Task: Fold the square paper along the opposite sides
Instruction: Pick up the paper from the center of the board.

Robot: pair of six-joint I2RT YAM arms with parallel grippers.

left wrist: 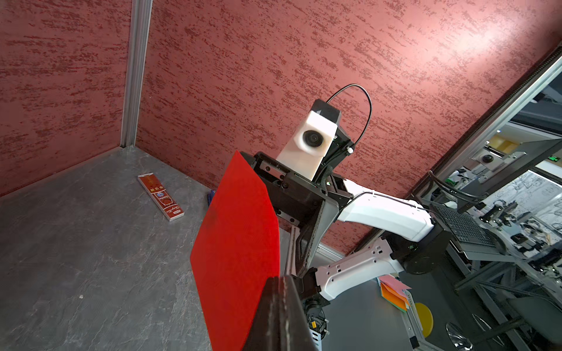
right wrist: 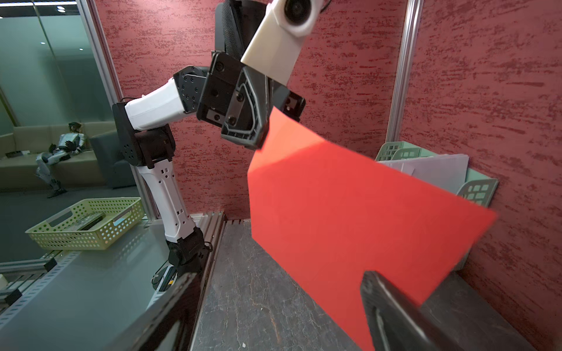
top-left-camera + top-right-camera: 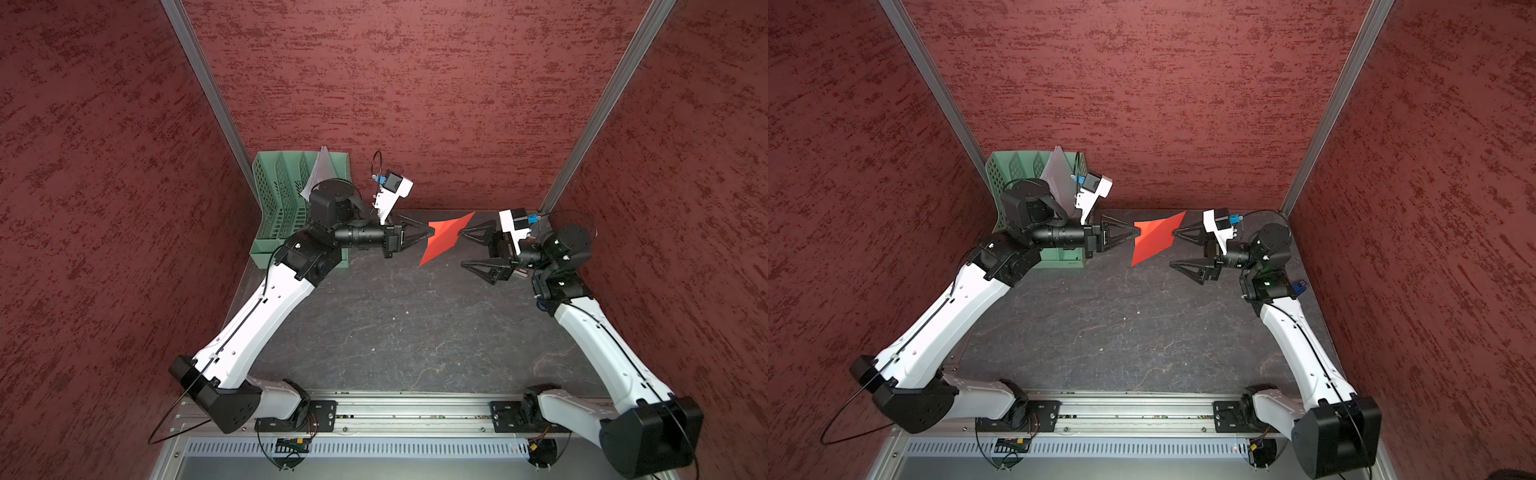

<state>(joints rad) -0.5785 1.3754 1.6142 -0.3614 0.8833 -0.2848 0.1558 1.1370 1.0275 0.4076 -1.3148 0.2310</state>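
- A green rack (image 3: pixel 286 208) stands on the dark table (image 3: pixel 395 324) at the back left, by the wall. White paper sheets (image 3: pixel 318 170) stick up out of it.
- The left gripper (image 3: pixel 428 234) reaches out from in front of the rack toward the middle. Its two fingers are pressed tight together, and they pinch the left edge of the square paper (image 3: pixel 446 237). The left wrist view shows the fingers closed with the red sheet caught between them.
- The square paper is bright red. It hangs in the air above the back middle of the table, between the two grippers. It does not touch the table. It is tilted, with one corner pointing up toward the back wall and one pointing down toward the front. It bends a little near the pinched edge.
- The right gripper (image 3: pixel 462 248) is just to the right of the paper. Its fingers are spread wide and hold nothing. In both top views, one fingertip (image 3: pixel 1174 233) sits right at the paper's right edge, though the views do not show whether it touches. The other fingertip is clear of the sheet.
- In the left wrist view, a small red-brown card (image 1: pixel 161 197) lies flat on the table near the back right corner.
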